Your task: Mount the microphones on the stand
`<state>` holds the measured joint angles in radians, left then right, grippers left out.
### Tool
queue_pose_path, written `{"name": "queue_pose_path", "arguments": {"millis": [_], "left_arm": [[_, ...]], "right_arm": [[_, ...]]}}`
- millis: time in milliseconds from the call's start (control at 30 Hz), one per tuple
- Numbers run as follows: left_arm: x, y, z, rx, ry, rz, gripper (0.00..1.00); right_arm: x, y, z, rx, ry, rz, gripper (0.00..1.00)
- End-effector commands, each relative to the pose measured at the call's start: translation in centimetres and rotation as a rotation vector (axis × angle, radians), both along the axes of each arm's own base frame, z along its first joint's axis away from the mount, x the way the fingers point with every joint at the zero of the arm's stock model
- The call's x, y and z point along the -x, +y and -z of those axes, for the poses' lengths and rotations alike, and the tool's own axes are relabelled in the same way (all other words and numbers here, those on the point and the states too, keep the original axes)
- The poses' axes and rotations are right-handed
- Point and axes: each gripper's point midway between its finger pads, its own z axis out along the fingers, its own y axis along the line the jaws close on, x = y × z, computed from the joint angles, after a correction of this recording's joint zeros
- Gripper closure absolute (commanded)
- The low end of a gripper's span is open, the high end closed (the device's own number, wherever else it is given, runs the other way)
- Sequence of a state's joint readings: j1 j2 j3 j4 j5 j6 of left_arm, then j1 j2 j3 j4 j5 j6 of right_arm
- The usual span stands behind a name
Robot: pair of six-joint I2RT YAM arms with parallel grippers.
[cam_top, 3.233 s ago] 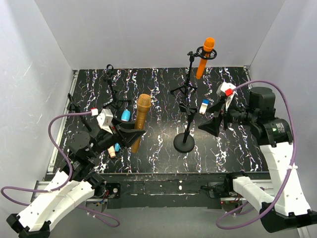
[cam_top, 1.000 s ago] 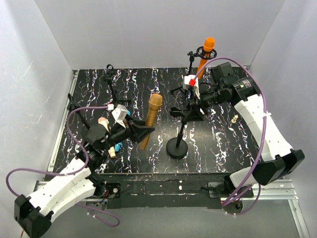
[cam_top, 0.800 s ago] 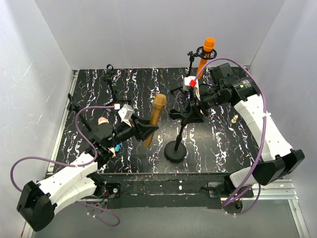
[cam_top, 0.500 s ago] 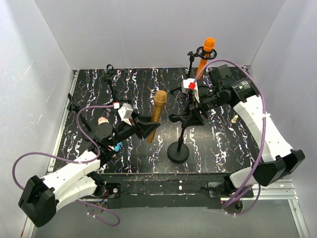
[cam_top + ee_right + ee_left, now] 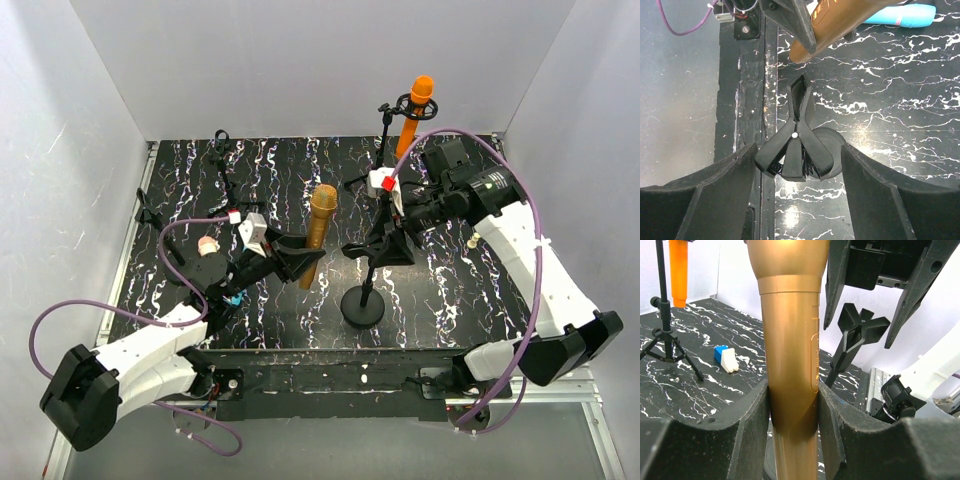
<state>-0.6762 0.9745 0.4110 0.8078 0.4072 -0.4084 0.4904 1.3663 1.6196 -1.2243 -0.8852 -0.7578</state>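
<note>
Fingers [image 5: 752, 420] of the left hand [image 5: 792, 412] are pinching the gold-bronze microphone [image 5: 790, 340] by its body, and my left wrist view is showing both pads pressing flat against its sides. From overhead I am seeing what that close view is cropping out: the microphone is leaning with its head up, held above the counter [image 5: 460, 290], just left of the front stand [image 5: 362, 305] with the round base. The right hand [image 5: 797, 155] is reaching to the top of that stand, and overhead its fingers are covering most of the clip [image 5: 799, 107]. The right wrist view is giving me the clearer picture. The hand is spread, the forked clip is sitting between the two fingers with an open gap on one side, and it is lying so close to the other finger that I cannot tell whether they are touching. That same view is also catching the light blue microphone [image 5: 905, 15] lying on the counter beyond the gold one, which I am not making out with any certainty from overhead. The orange microphone [image 5: 418, 115] is sitting head up in the rear tripod stand [image 5: 383, 150]. The left wrist view is showing only its lower body, plus a small blue-and-white block [image 5: 726, 359] resting on the counter near the tripod's feet.
</note>
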Motion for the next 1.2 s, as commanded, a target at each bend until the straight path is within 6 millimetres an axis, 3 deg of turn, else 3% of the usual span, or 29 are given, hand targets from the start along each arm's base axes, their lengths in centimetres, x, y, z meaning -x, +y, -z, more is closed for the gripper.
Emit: {"name": "queue_pose_path", "arguments": {"millis": [0,200,433,567,633,733,900,1167], "left_arm": [[0.7,0.4,-2.8,0.054,-0.081,-0.006,1.00],[0.1,1.4,-4.8,0.066,-0.077,-0.072,1.00],[0.2,1.5,-7.6,0.081,-0.114,-0.078,1.00],[-0.4,1.4,-10.3,0.121,-0.145,-0.094,1.00],[-0.8,1.0,-12.8,0.169,-0.171,-0.090,1.00],[-1.6,0.1,-15.9,0.226,-0.200,-0.079,1.00],[-2.8,-3.0,-18.9,0.273,-0.209,-0.047,1.00],[-3.0,-7.4,-19.6,0.334,-0.189,-0.066,1.00]], "right_arm": [[0.7,-0.2,-2.3,-0.048,-0.050,0.011,0.24],[1.2,-0.2,-4.4,-0.081,-0.067,0.012,0.22],[1.4,-0.4,-5.4,-0.088,-0.074,0.031,0.21],[1.2,-0.5,-7.9,-0.117,-0.101,0.082,0.22],[1.0,-0.2,-9.5,-0.151,-0.104,0.113,0.22],[1.0,0.4,-11.0,-0.212,-0.046,0.137,0.22],[0.3,1.4,-13.0,-0.281,0.062,0.181,0.22],[-3.1,1.3,-14.4,-0.312,0.097,0.399,0.23]]}}
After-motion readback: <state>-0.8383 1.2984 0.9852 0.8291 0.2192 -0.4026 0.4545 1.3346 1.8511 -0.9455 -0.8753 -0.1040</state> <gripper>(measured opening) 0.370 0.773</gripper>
